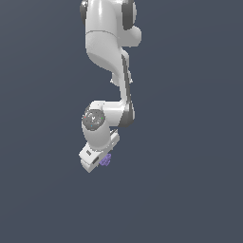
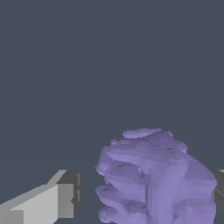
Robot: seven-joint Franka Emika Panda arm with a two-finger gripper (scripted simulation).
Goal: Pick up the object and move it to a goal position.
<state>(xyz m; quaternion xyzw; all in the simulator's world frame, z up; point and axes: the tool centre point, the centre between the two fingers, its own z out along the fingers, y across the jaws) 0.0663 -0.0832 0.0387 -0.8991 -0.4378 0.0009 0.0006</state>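
The object [image 1: 106, 161] is a small purple bumpy lump, seen just beside the lower end of my white gripper [image 1: 99, 160] in the exterior view. In the wrist view the object [image 2: 153, 179] fills the space between my two fingers. One finger [image 2: 61, 199] stands a small gap away from it. The other finger [image 2: 219, 188] shows only as a sliver at the picture's edge, right against the lump. The jaws are open around the object and not closed on it. The lump's lower part is cut off by the picture edge.
The white arm [image 1: 109, 42] comes down from the top of the exterior view, with its wrist joint [image 1: 95, 118] just above the gripper. All around is a plain dark grey-blue surface [image 1: 190, 166].
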